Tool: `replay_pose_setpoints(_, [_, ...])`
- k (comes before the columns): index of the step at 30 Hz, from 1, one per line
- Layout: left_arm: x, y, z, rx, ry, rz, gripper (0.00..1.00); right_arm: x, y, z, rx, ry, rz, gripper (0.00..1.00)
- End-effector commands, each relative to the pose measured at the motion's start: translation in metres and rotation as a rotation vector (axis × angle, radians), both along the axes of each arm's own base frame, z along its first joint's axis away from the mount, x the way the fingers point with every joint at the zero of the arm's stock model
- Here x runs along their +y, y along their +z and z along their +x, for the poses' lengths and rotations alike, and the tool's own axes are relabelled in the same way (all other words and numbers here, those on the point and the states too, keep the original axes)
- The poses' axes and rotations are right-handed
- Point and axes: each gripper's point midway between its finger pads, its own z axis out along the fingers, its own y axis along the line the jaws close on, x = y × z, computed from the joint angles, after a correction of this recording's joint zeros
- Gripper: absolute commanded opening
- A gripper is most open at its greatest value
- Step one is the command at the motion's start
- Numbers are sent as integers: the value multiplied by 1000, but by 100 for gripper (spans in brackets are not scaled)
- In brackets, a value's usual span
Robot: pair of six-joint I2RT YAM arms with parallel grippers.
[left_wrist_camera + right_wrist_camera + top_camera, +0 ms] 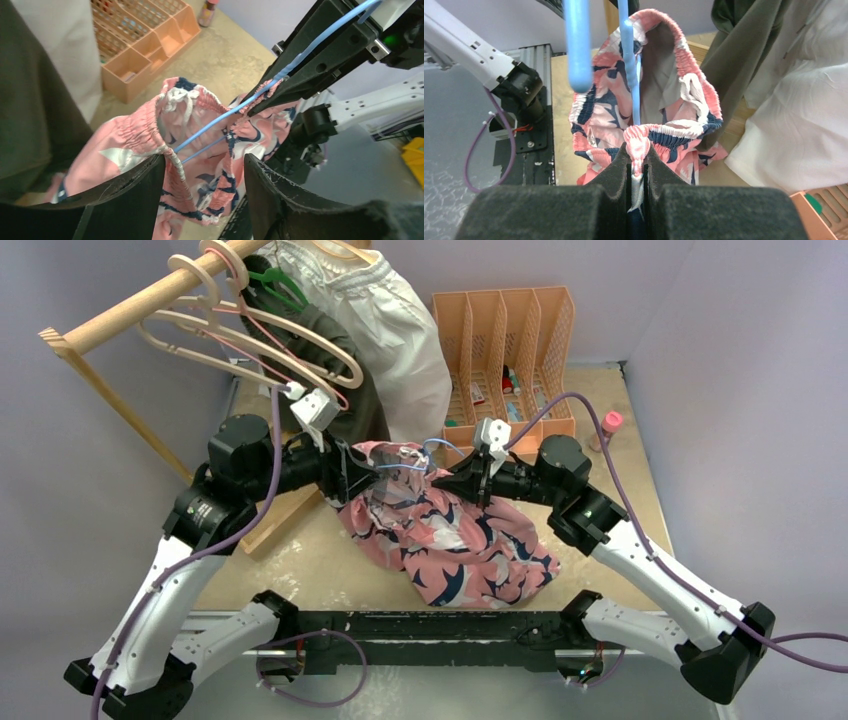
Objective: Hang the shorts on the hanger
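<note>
The pink shark-print shorts hang between my two grippers, their lower part heaped on the table. My right gripper is shut on the gathered waistband. The light-blue wire hanger runs down into the open waistband to that pinch; I cannot tell if the jaws hold it too. In the left wrist view the hanger lies along the right gripper and enters the shorts. My left gripper is part open, its fingers apart, with the waistband edge lying against its left finger.
A wooden rail at the back left carries beige hangers, a green hanger, a dark olive garment and a white garment. An orange file organiser and a pink-capped bottle stand at the back right.
</note>
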Motion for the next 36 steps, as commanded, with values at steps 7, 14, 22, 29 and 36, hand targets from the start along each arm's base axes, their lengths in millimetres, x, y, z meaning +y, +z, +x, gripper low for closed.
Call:
replay_pose_setpoints(7, [12,1,-6,-124,-53,134,53,7,24,-4,-73,51,63,0])
replay_pose_setpoints(14, [-9,15,-36,-388,-309,47,52,21,11,-20,-34,208,49,0])
replay_pose_setpoints(22, [-7,-24,-30,-333,-370,188,51,27,34,-27,-90,276,87,0])
replay_pose_setpoints(29, [29,-12,6,-140,58,193,50,17,38,-15,-126,161,80,0])
replay_pose_setpoints(36, [64,-2,-6,-83,271,132,53,9,37,-14,-122,111,82,0])
